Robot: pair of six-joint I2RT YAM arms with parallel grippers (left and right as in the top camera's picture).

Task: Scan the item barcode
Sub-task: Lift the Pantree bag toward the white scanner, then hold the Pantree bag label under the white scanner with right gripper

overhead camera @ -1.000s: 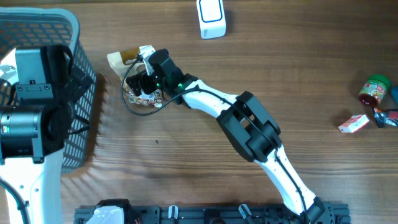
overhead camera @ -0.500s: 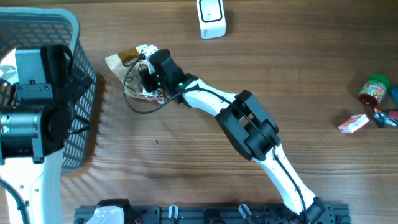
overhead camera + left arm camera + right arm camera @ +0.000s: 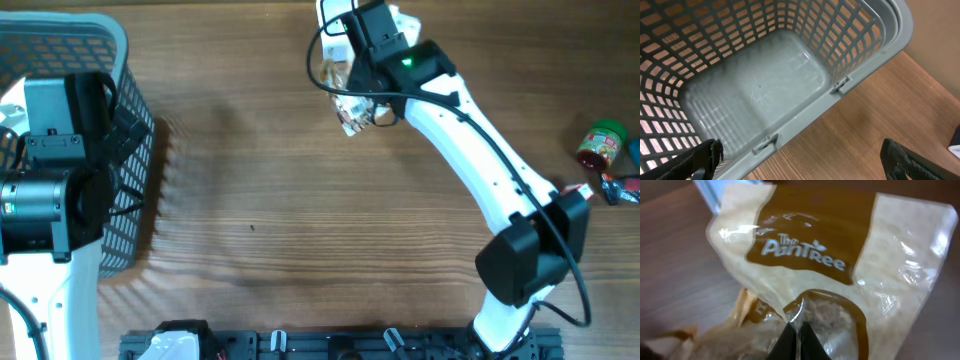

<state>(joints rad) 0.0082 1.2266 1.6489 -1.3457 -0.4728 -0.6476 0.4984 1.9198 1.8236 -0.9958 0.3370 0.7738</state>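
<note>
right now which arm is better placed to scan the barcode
Right. The right end effector is shut on the tan and brown plastic snack packet, close to the white box-shaped scanner. The left end effector hangs open over the grey mesh basket.

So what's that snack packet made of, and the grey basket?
The snack packet looks like thin glossy plastic film: it is crinkled and throws bright glare. The basket seems moulded hard plastic, matte grey, judging by its even lattice walls and small clips.
</note>
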